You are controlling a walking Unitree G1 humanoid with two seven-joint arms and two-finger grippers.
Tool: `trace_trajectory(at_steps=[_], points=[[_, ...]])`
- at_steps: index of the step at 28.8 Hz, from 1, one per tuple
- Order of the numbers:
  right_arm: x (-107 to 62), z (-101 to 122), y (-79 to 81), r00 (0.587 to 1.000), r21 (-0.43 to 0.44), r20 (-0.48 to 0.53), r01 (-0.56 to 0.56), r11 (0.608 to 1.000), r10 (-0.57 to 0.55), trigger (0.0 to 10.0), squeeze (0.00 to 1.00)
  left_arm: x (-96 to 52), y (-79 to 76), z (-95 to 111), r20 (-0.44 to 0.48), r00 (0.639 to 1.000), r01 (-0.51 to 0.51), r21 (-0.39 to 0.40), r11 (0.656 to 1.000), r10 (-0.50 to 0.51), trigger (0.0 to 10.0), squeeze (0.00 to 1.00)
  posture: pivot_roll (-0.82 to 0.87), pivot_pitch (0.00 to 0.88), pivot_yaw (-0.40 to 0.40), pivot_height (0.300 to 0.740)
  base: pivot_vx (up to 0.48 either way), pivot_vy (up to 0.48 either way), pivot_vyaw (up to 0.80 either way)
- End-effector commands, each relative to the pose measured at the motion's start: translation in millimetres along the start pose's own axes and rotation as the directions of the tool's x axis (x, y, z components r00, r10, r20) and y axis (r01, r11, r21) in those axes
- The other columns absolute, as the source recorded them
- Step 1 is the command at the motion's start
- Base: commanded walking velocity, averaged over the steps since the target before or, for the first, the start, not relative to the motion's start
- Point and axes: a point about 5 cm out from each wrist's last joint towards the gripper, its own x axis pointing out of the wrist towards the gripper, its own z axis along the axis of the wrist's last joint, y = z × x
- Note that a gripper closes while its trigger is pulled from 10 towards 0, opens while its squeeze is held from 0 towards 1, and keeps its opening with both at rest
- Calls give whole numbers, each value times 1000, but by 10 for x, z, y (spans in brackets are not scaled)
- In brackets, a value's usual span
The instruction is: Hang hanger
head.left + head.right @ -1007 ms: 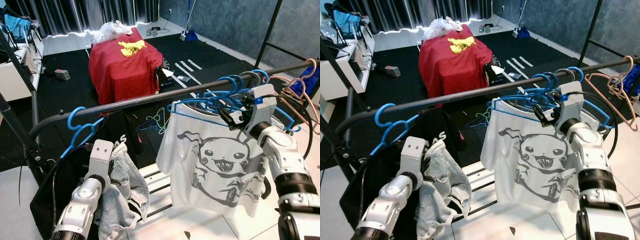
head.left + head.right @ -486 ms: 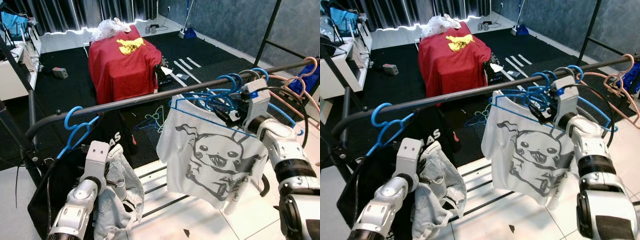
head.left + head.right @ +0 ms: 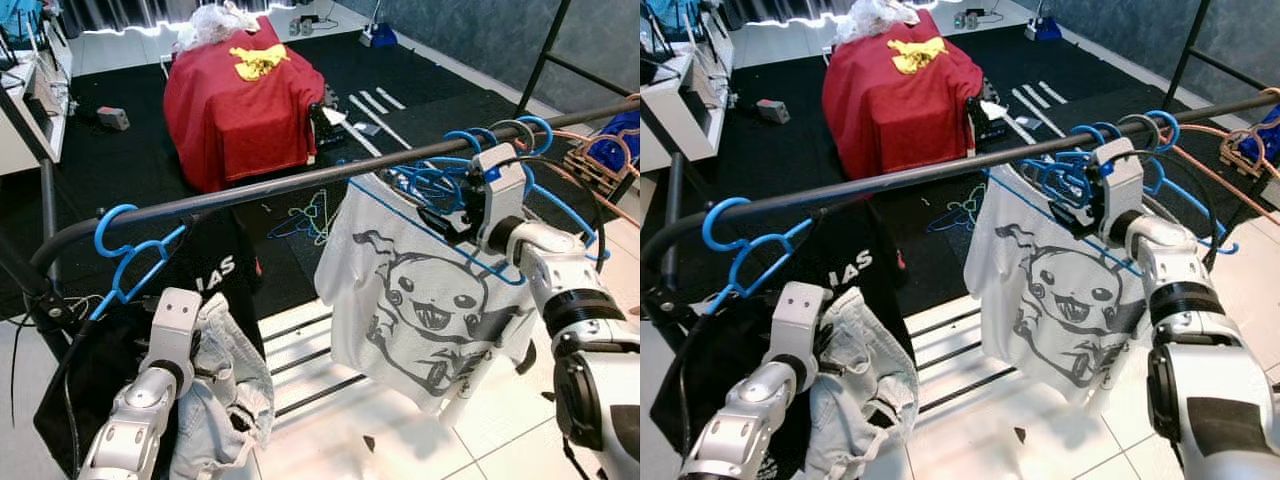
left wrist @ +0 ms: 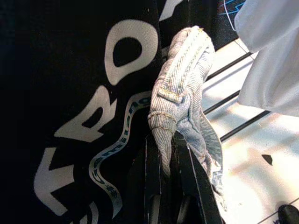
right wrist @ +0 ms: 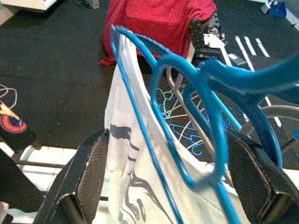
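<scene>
Right wrist view: blue hanger (image 5: 196,93) sits between the gripper's (image 5: 173,182) spread jaws.

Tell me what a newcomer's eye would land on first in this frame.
Most striking is the white T-shirt with a grey cartoon print, on a blue hanger at the black rail, with the right pincer open around the hanger. Next, the left pincer lower down, shut on a light denim garment in front of a black shirt. Behind, a red cloth covers something on the dark floor.

Pale denim garment (image 4: 184,98) pinched between black jaws, beside black printed cloth (image 4: 79,107).
</scene>
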Motion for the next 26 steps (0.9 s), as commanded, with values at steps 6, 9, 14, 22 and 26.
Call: trace_trajectory(at_steps=[6, 9, 14, 22, 26], points=[[20, 9, 17, 1000, -24, -13, -26, 999, 26, 3529, 169, -45, 152, 34, 7, 998, -55, 10, 998, 55, 10000, 0, 69, 157, 23, 740, 0, 0, 0], [35, 39, 30, 999, -46, -3, -35, 998, 35, 824, 0, -52, 147, 47, 8, 998, -56, 13, 998, 56, 10000, 0, 67, 154, 23, 740, 0, 0, 0], [40, 66, 29, 999, -70, -1, -41, 997, 41, 0, 0, -39, 137, 71, 12, 999, -53, 16, 998, 53, 10000, 0, 62, 144, 22, 740, 0, 0, 0], [83, 145, 77, 998, -163, -14, -70, 984, 69, 0, 0, -3, 112, 129, 27, 998, -51, 20, 998, 51, 10000, 0, 50, 127, 15, 740, 0, 0, 0], [100, 193, 73, 999, -234, -34, -50, 971, 43, 627, 0, 7, 88, 160, 37, 998, -49, 35, 998, 48, 10000, 0, 48, 115, 10, 740, 0, 0, 0]])
